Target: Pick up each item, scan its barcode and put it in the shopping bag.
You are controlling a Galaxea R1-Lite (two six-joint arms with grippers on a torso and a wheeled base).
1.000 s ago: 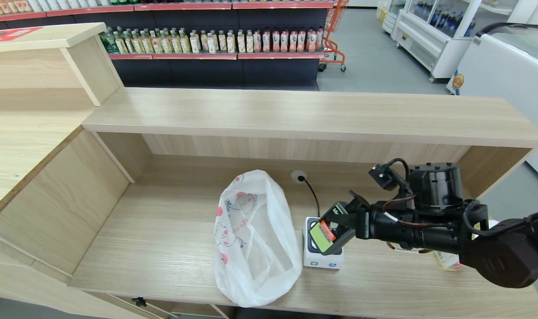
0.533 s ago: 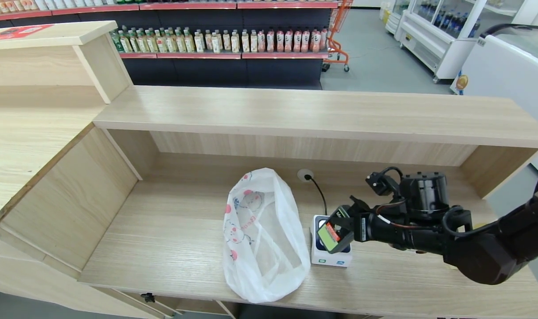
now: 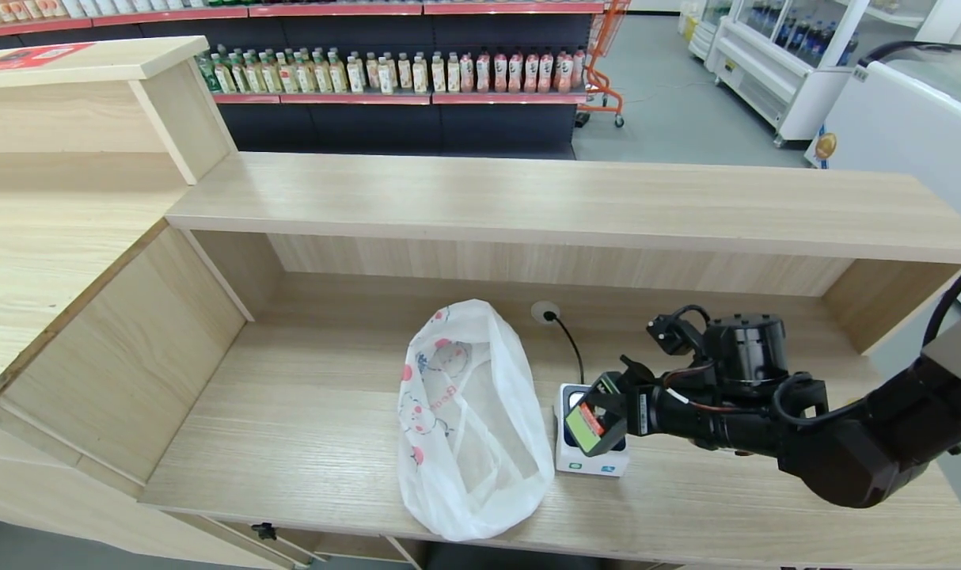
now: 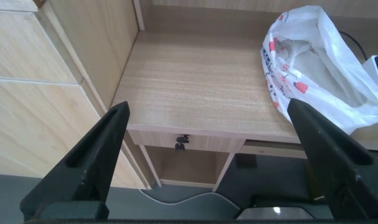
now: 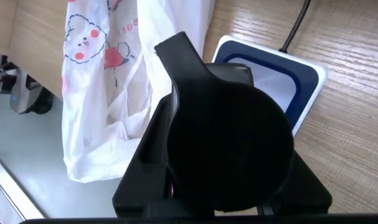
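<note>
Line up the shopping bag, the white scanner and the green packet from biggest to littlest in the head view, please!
1. shopping bag, biggest by far.
2. white scanner, partly covered by the packet.
3. green packet, smallest, even though it is held above the scanner, nearer the camera.

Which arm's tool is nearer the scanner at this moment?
Right. The right tool holds a green packet over the scanner; the left tool hangs open off the counter's near edge, on the far side of the bag.
</note>
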